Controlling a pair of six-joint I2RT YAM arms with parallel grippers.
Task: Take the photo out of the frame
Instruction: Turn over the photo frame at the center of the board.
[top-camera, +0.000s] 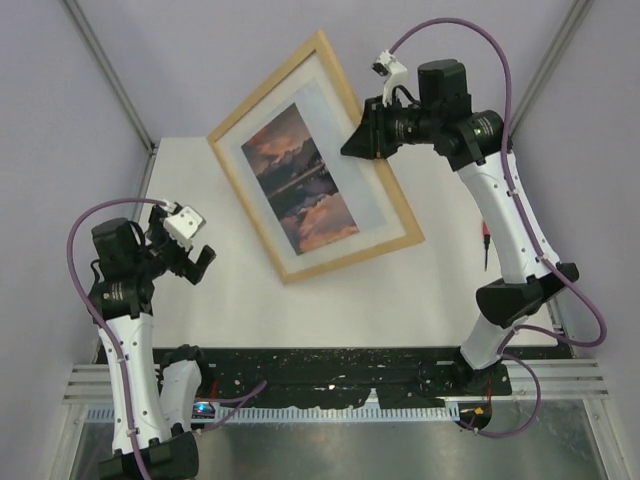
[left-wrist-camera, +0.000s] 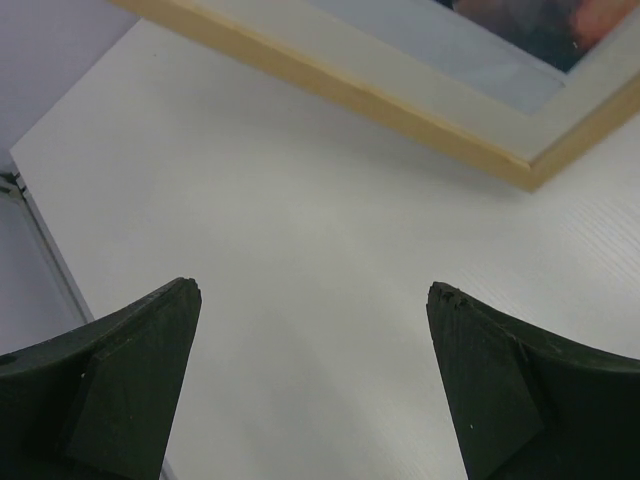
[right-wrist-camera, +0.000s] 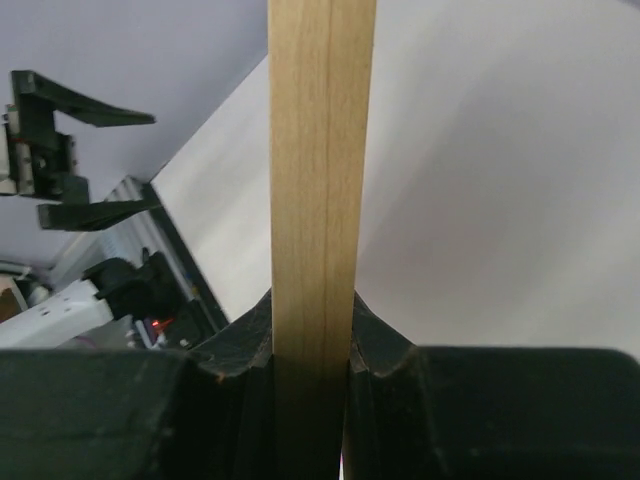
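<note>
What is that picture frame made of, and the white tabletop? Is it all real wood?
The frame looks like pale unpainted wood, matt: fine lengthwise grain lines run along its edge in the right wrist view. The table looks like white laminate or painted board: smooth, matt, with faint grain-like streaks. Its core cannot be seen.

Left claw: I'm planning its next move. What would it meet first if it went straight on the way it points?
Likely the raised frame, since the open left claw points mostly sideways toward it; the table lies farther on. Depth is unclear.
</note>
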